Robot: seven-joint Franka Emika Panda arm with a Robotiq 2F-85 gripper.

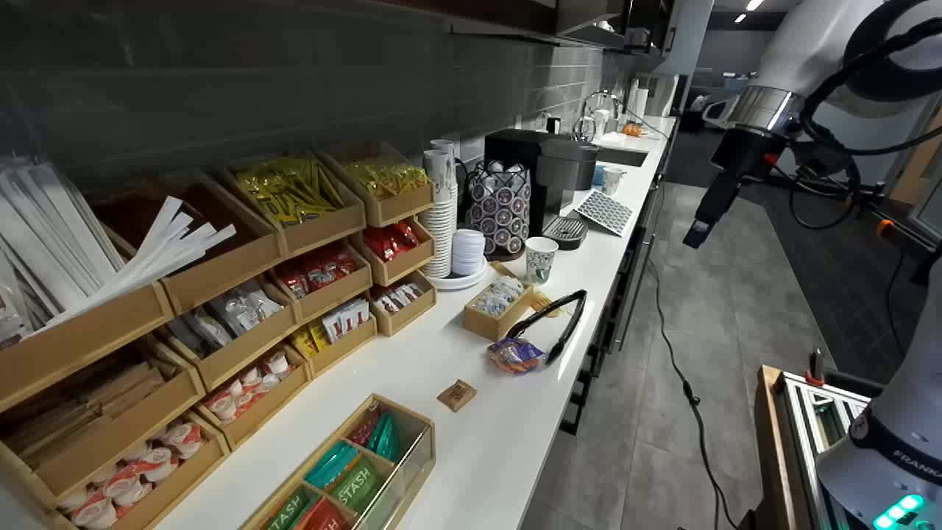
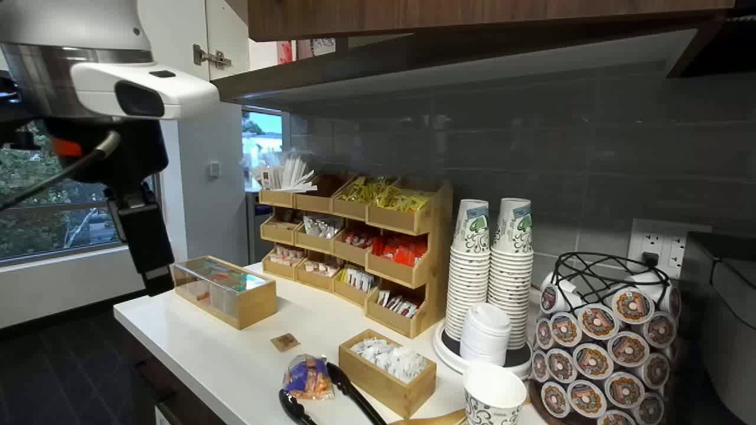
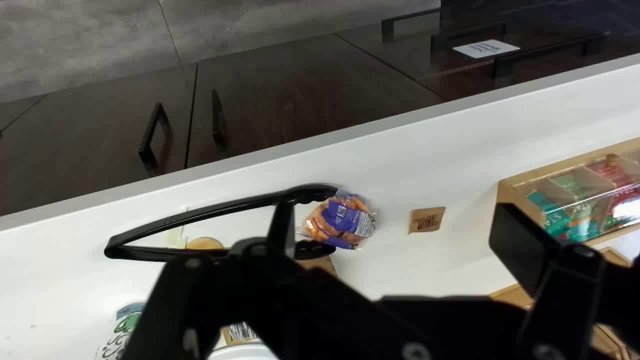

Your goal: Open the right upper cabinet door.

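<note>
My claw [image 3: 392,227] is angled down, fingers [image 3: 520,245] spread, clear of the cabinet [image 2: 307,74]; in an exterior view its wood door [image 2: 472,15] looks ajar

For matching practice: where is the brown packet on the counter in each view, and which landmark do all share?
In an exterior view: brown packet low, mid-width.
In an exterior view: brown packet low, left of centre.
In the wrist view: brown packet right of centre.
Shared landmark: the black tongs.

Near: "STASH" on two green sachets [image 1: 358,483]. Right: "FRANK", rest cut off, on robot's base [image 1: 909,458].
</note>
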